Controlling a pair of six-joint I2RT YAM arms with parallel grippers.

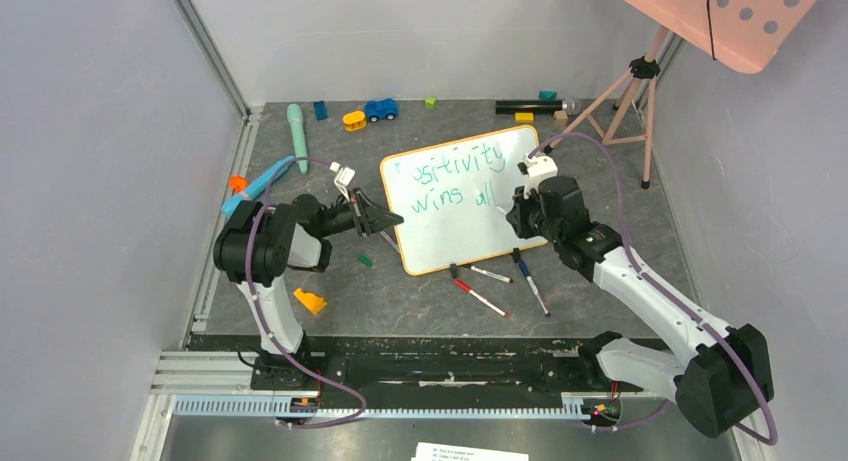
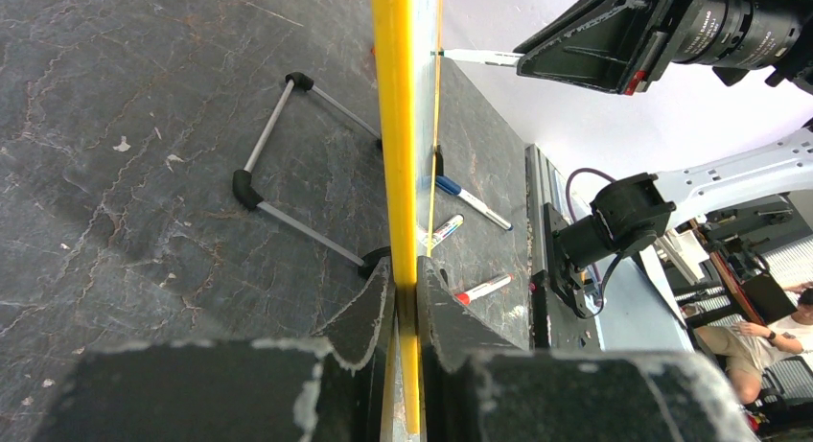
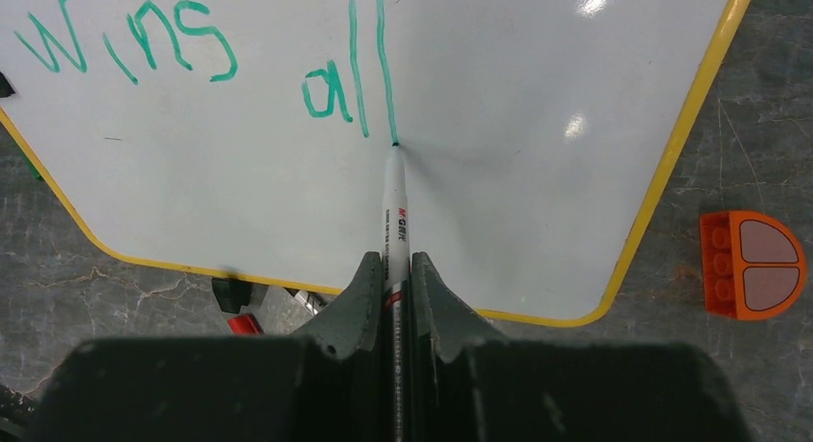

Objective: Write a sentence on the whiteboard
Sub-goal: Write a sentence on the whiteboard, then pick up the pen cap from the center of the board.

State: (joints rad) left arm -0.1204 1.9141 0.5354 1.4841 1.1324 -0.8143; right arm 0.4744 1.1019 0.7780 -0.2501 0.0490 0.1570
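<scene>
The whiteboard (image 1: 450, 236) stands propped in the middle of the table, white with a yellow frame (image 2: 398, 126). The sentence (image 1: 455, 181) is in teal; "ositivity" and "wins all" show, and "wins all" (image 3: 182, 49) is plain in the right wrist view. My left gripper (image 1: 392, 221) is shut on the board's left edge, and its jaws (image 2: 406, 279) pinch the yellow frame. My right gripper (image 3: 391, 269) is shut on a white marker (image 3: 394, 212). The marker's teal tip touches the whiteboard (image 3: 499, 126) at the foot of the last "l".
Three loose markers, one with a red cap (image 1: 483, 299), lie before the board's front edge. An orange block (image 1: 310, 301) sits near the left arm, another (image 3: 751, 265) beside the board. Toys, including a blue car (image 1: 381, 109), line the back. A tripod (image 1: 640, 91) stands back right.
</scene>
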